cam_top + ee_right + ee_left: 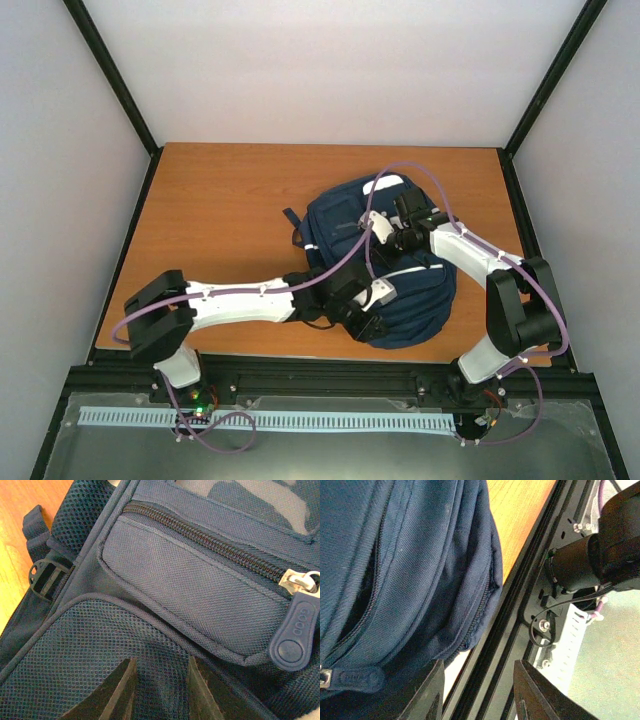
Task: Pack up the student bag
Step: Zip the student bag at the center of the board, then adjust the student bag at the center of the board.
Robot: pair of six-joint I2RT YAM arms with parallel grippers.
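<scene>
The student bag, a navy fabric backpack, lies on the table right of centre. My left gripper is at its near edge. In the left wrist view the left gripper is open with only the table edge and rail showing in the gap. Its left finger is in the air by the bag, near a zip pull. My right gripper is on the bag's upper part. In the right wrist view the right gripper is partly open over the bag's mesh, below a zipped pocket.
The orange wooden table is boxed in by white walls and black frame posts. A black rail runs along its near edge, right beside the bag's lower end. A strap with a buckle sticks out from the bag's left side.
</scene>
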